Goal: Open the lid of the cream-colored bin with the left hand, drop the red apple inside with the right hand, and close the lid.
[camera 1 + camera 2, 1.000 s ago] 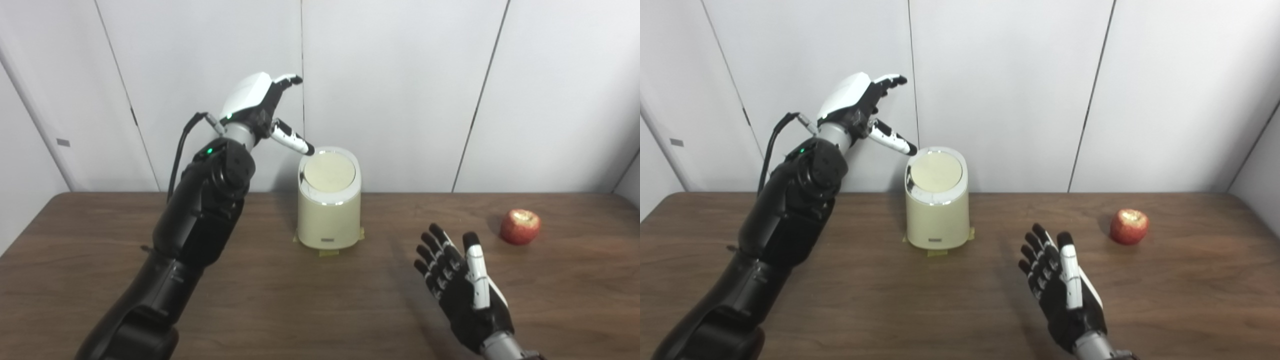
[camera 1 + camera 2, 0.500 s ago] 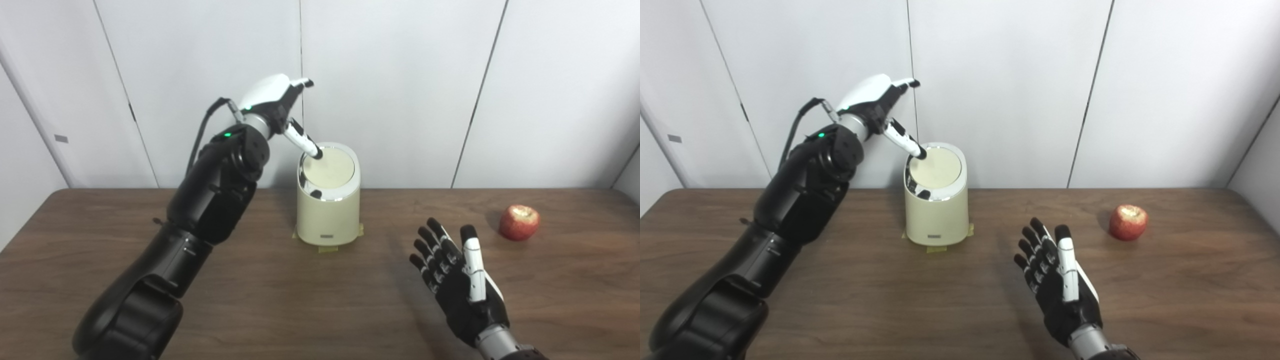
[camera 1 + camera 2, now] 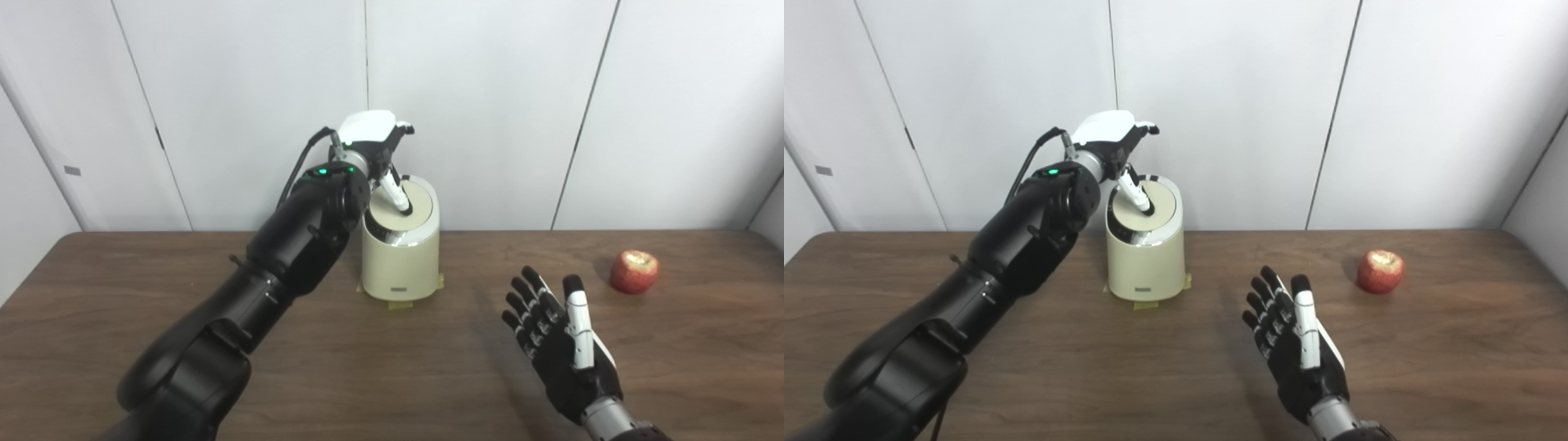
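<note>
Right now the left hand (image 3: 375,136) is up over the bin (image 3: 399,260), w/ one digit stretched down so its tip sits on the lid (image 3: 421,201), roughly mid-lid. Other fingers (image 3: 404,128) are held out above, near the wall. It grips nothing, just presses w/ that one tip. Lid looks shut or about so; can't tell if it's tipped at all. A chrome ring runs round the lid, reflecting the dark arm on its near side.

Bin stands upright at the back-centre of the table (image 3: 367,367), close to the wall, w/ bits of yellowish tape (image 3: 401,304) showing under its base, front & sides.

Right hand (image 3: 1295,349) hovers well above the table, front-right of the bin & well apart from it. Palm faces left-ish, fingers spread & pointing away from the robot, empty.

Apple (image 3: 1380,271) lies on the table far right, well apart from both bin & right hand, beyond the fingertips & off to the right. It's red w/ a paler patch on top. Nothing touches it.

Left arm crosses the table's left half from bottom edge up to the bin, green light lit near the wrist.
</note>
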Robot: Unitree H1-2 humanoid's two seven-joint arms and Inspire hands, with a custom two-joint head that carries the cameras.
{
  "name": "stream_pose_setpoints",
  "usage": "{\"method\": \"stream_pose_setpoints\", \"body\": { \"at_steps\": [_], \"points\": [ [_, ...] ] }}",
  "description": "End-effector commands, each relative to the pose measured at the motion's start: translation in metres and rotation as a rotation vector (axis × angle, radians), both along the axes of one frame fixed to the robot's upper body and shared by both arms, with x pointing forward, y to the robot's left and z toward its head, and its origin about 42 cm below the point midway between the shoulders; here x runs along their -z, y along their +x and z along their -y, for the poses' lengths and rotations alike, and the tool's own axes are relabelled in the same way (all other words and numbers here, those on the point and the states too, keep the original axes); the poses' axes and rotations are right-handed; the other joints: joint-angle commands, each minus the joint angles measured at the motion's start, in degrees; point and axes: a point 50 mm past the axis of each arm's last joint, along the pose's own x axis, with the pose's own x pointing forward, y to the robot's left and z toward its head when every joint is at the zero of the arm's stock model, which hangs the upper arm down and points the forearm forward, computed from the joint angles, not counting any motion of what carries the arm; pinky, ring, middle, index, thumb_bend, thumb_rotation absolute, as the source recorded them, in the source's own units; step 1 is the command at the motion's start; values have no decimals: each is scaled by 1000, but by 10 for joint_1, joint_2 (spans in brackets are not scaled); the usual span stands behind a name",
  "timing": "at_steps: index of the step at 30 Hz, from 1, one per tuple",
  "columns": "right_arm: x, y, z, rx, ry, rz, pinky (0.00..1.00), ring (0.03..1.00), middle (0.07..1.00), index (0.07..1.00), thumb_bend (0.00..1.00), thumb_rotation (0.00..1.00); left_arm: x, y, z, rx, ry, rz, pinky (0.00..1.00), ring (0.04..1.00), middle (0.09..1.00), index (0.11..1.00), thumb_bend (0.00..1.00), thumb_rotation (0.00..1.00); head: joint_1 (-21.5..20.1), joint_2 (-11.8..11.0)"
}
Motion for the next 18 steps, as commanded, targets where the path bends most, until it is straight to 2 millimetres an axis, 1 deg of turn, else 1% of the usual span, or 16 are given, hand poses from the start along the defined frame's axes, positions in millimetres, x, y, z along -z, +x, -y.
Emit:
{"method": "stream_pose_setpoints", "body": {
  "at_steps": [1,3,6,12,14,18],
  "points": [
    [-23,5,-6,-14,5,87,970,994,986,1000,609,1000,-42,4,5,11,45,141,861,921,936,929,1000,72,-1,2],
    [-24,5,-7,-11,-1,89,954,986,978,1000,606,1000,-39,4,6,14,91,161,894,940,943,934,1000,68,0,3],
    [-24,6,-8,-13,-12,90,944,981,976,1000,602,1000,-36,3,7,11,131,177,916,948,947,936,1000,69,-1,4],
    [-26,5,-9,-10,-11,92,920,970,968,1000,597,1000,-33,1,5,14,209,213,942,942,939,941,1000,78,0,8],
    [-27,5,-8,-8,-10,94,916,967,966,1000,596,997,-33,1,4,18,229,224,951,941,937,943,1000,86,2,12],
    [-28,5,-7,-12,-12,96,923,971,968,1000,597,997,-31,-1,2,14,267,232,957,939,935,949,1000,97,4,16]
  ]
}}
